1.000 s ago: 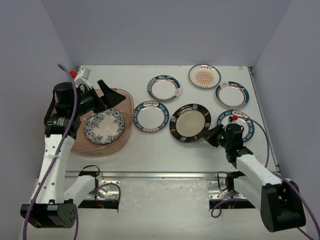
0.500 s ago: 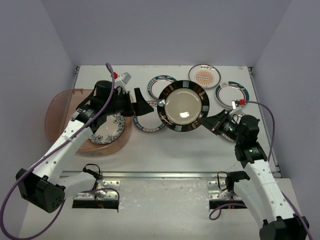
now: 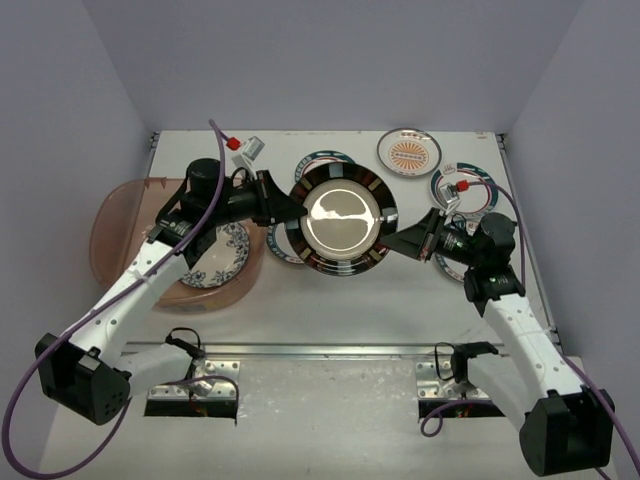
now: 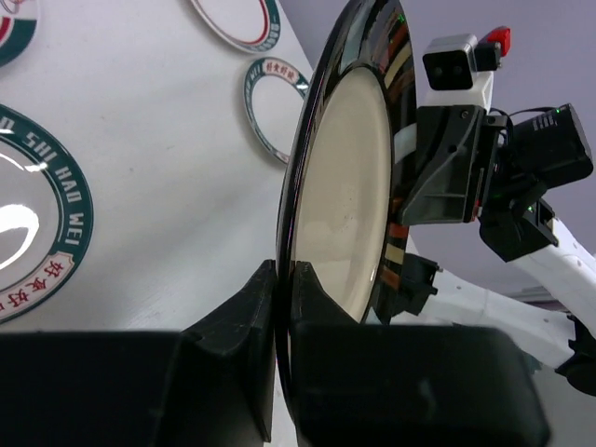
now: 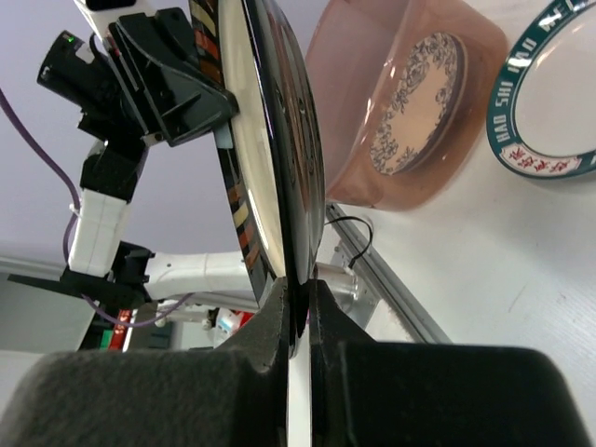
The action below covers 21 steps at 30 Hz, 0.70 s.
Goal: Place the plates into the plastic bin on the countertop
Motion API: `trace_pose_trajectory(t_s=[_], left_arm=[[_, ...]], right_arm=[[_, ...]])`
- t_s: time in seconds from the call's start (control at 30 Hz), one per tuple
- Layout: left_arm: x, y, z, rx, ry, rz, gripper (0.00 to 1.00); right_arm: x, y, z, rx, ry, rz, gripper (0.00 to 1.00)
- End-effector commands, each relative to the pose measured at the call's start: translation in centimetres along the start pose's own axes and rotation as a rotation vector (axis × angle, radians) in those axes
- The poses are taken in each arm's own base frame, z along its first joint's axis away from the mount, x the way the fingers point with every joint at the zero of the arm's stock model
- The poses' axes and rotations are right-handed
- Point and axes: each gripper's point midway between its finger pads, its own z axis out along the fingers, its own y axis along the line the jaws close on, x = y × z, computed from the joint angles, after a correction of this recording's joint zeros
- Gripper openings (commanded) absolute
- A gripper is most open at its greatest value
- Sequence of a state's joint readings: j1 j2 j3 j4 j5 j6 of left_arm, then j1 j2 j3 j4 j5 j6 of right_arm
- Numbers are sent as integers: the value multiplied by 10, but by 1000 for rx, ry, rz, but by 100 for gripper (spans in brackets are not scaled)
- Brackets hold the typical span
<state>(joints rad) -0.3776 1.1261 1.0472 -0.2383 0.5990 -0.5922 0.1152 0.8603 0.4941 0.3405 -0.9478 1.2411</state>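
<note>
Both of my grippers are on the dark-rimmed plate [image 3: 342, 218] right now. My left gripper [image 4: 282, 279] is clamped shut on one edge of its rim, and my right gripper [image 5: 298, 289] is pinched tight on the opposite edge. The plate hangs between them, lifted off the countertop [image 3: 330, 300] and just right of the plastic bin [image 3: 110, 215]. It shows nearly edge-on in both wrist views.

There is writing to read. In the left wrist view, the teal-rimmed plate [image 4: 28, 233] lying below carries "SHI HAO WEI" in white capitals around its rim, with red Chinese characters underneath that I can't make out. In the right wrist view a teal rim [image 5: 549, 102] has similar white lettering, but it is too slanted to read with any certainty.

From above I count seven plates:
- One is the dark-rimmed plate in my grip.
- One blue floral plate [image 3: 215, 255] lies flat inside the bin.
- One orange sunburst plate [image 3: 409, 152] sits at the far edge.
- Three are teal-rimmed: one far centre [image 3: 322, 162], one peeking out beside the held plate [image 3: 278, 243], and one on the right [image 3: 470, 192].
- What looks like a sliver of a fourth teal-rimmed one [image 3: 448, 268] shows under my right arm.

There is one bin, at the left.
</note>
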Motion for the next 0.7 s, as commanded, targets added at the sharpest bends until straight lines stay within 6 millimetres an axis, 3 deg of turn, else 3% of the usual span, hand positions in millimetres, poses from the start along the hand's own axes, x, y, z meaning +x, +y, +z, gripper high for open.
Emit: trace_pose_trajectory(t_s=[0.0,0.03,0.07,0.13,0.17,0.2,0.3,0.37,0.47,0.53,0.67], left_arm=[[-14,-15,-5,75,-94,63,0],[-18,-18,-8,72,-125,54,0],[-24,-17,-12,50,-163,47,0],[-38,-11,-24,-20,-243,12,0],[-44,-9,-28,-41,-267,-9,0],[-50,-6,-35,-71,-299,-24,0],[-81,19,-81,-277,-487,-119,0],[-105,39,-136,-446,-672,-177,0],[-105,47,-174,-567,-791,-220,0],[-97,64,-195,-686,-856,-289,0],[-85,84,-217,-805,-940,-387,0]], right_arm=[[-12,76,-4,-220,39,-238,0],[-13,72,-2,-216,45,-231,3],[-13,69,-1,-209,48,-226,19],[-15,60,2,-185,43,-234,91],[-18,52,3,-151,34,-206,98],[-20,43,5,-115,22,-231,99],[-29,3,6,81,-29,-214,99],[-29,-19,2,183,-48,-218,99],[-25,-28,0,203,-38,-237,99],[-21,-35,-2,224,-22,-231,99],[-18,-39,-3,234,-13,-242,99]])
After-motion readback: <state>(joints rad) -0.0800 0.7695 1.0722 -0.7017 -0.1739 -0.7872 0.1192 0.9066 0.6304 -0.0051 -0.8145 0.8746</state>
